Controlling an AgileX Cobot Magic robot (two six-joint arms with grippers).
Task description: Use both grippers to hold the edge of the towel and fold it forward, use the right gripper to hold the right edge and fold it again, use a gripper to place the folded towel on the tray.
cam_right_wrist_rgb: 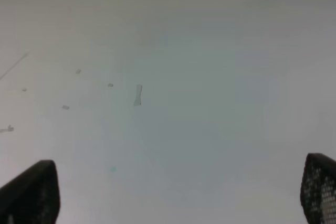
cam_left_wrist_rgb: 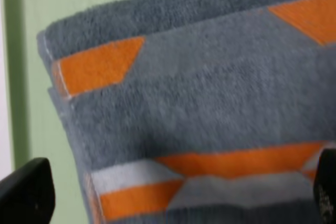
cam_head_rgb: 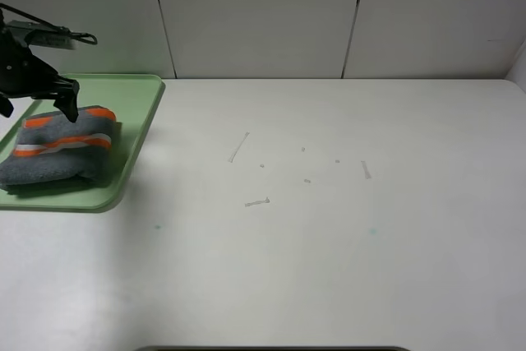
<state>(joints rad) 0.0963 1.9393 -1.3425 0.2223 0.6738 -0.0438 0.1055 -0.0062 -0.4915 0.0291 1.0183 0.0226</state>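
Note:
The folded grey towel (cam_head_rgb: 59, 154) with orange and white stripes lies on the light green tray (cam_head_rgb: 141, 117) at the far left. My left gripper (cam_head_rgb: 37, 108) hangs just above the towel's far edge, open and holding nothing. The left wrist view shows the towel (cam_left_wrist_rgb: 210, 103) close up between the spread black fingertips (cam_left_wrist_rgb: 26, 195), with tray green beside it. My right gripper (cam_right_wrist_rgb: 176, 195) is open and empty over bare white table. It does not show in the exterior high view.
The white table (cam_head_rgb: 329, 244) bears a few small tape scraps and marks near the middle (cam_head_rgb: 256, 201). A pale panelled wall (cam_head_rgb: 263, 14) runs along the back edge. The tray's right rim is near the table's left side.

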